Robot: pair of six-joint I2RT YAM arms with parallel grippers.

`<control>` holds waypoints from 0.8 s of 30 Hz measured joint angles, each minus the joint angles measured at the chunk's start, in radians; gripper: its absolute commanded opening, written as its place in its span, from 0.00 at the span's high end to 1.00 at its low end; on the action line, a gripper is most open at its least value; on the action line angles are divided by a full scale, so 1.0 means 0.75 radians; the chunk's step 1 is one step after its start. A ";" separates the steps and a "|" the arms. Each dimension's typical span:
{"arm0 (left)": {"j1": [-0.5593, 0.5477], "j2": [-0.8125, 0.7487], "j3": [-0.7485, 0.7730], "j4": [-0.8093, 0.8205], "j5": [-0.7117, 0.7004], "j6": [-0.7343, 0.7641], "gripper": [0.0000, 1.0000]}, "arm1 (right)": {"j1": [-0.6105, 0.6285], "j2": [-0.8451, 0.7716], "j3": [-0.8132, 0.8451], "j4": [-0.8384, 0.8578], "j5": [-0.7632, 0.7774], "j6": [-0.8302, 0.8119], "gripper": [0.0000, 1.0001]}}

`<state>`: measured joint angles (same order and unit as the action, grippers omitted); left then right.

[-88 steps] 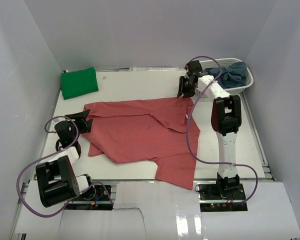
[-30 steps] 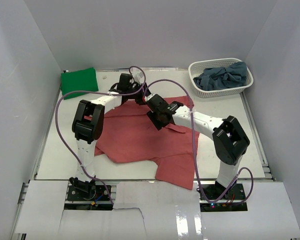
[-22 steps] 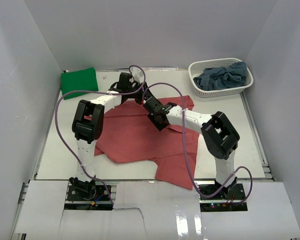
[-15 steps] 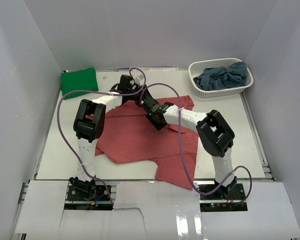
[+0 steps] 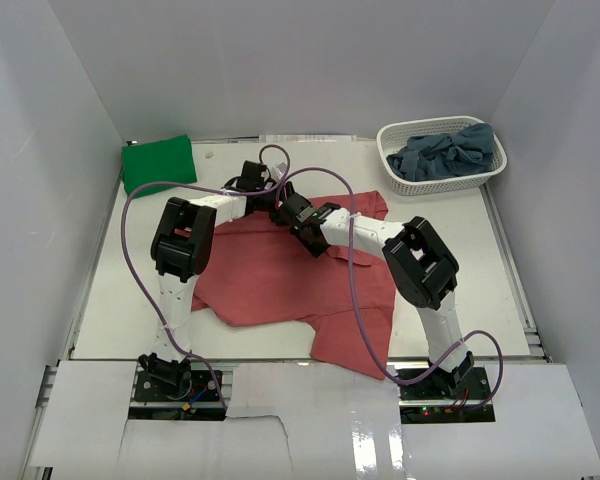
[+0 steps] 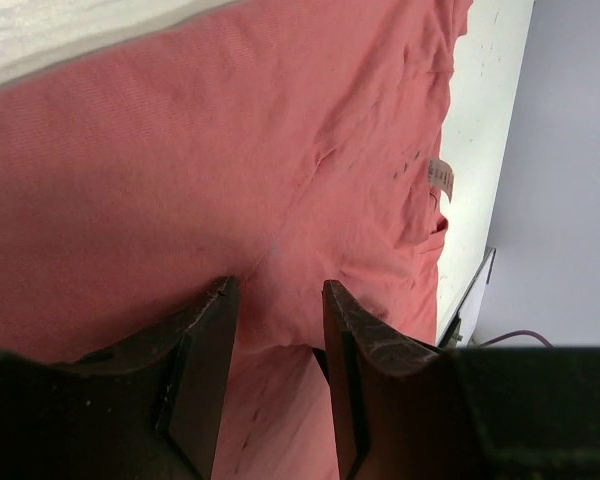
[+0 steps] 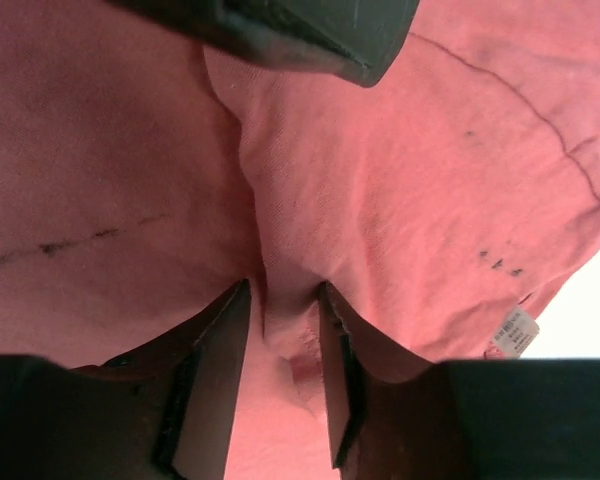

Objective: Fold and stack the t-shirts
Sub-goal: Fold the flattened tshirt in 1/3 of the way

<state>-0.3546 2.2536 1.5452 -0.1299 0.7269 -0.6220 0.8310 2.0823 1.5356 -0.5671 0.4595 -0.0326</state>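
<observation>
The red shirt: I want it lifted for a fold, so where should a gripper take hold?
Grip the raised ridge of cloth near the far edge of the red shirt, coming straight down from above. The rest lies flat on the table, so only that ridge offers fingers something to close on. The right gripper already straddles it, and the left gripper straddles cloth close by.

both arms reaching inward, left claw (image 6: 277, 330) and right claw (image 7: 280, 335) pinching

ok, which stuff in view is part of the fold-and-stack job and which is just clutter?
Job:
- salmon-red t-shirt, spread flat, both grippers on it
- folded green t-shirt, far left corner
- grey-blue t-shirts, heaped in the basket
- left gripper
- right gripper

Just there:
- white lattice basket
- table
</observation>
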 measured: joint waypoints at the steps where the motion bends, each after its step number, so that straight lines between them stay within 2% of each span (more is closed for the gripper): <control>1: 0.000 0.000 -0.007 0.001 0.001 -0.004 0.50 | 0.000 0.004 0.000 0.000 -0.004 0.001 0.61; 5: 0.002 0.000 -0.018 0.016 0.010 -0.009 0.50 | 0.000 0.005 0.000 0.001 -0.013 0.003 0.63; 8: 0.003 0.000 -0.023 0.024 0.014 -0.008 0.50 | 0.000 0.006 0.000 0.001 -0.012 0.001 0.69; 9: 0.003 0.000 -0.024 0.026 0.015 -0.009 0.50 | -0.001 0.006 0.000 0.001 -0.012 0.000 0.78; 12: 0.003 0.000 -0.027 0.034 0.019 -0.008 0.50 | -0.002 0.008 0.000 -0.001 -0.006 -0.006 0.92; 17: 0.004 0.000 -0.030 0.038 0.022 -0.009 0.50 | -0.021 0.008 0.020 -0.021 -0.061 -0.007 0.92; 24: 0.004 0.000 -0.030 0.039 0.026 -0.008 0.50 | -0.130 0.008 0.169 -0.155 -0.450 0.015 0.90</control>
<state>-0.3515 2.2536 1.5227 -0.1009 0.7464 -0.6281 0.7338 2.0880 1.6623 -0.6834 0.1223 -0.0216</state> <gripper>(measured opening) 0.503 0.091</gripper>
